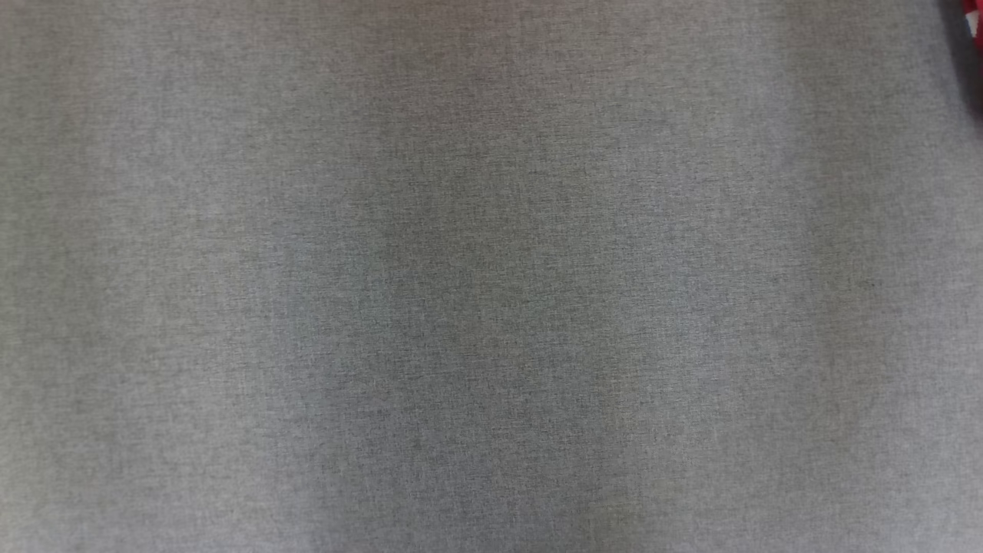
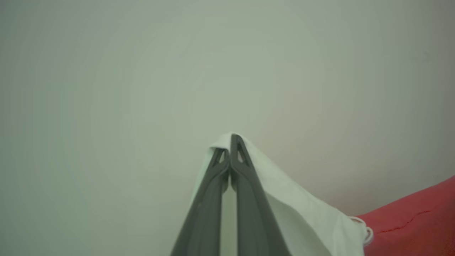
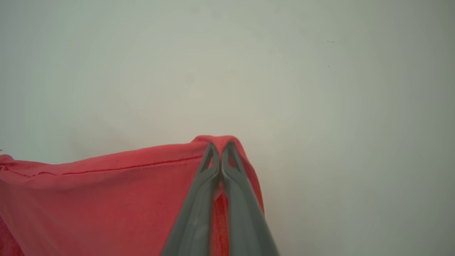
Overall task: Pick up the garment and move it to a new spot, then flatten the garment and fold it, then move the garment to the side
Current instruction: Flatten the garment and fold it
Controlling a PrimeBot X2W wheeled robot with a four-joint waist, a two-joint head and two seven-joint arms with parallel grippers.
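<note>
In the head view, a grey cloth surface (image 1: 491,276) with a fine, heathered weave spreads flat and unwrinkled. In the top right corner is a small sliver of another garment (image 1: 974,15), red with a fleck of white and a dark shadow just beside it.

In the left wrist view, the left gripper (image 2: 230,151) has its two long, dark grey fingers pressed together. Each tip is tapered and has a small triangular cut-out. They are clamped on a white part of the garment (image 2: 302,209), a smooth, thin fabric that caps the fingertips in a soft peak. It slopes down to the right in a broad fold and meets a red panel with a faint stitched line. A pale, blurred backdrop (image 2: 106,89) lies behind.

In the right wrist view, the right gripper (image 3: 221,151) is likewise pinched tight, with matte red knit bunched over and between its tips. From there the garment (image 3: 106,192) stretches leftward as a taut sheet, a stitched hem running along just below its upper edge.
</note>
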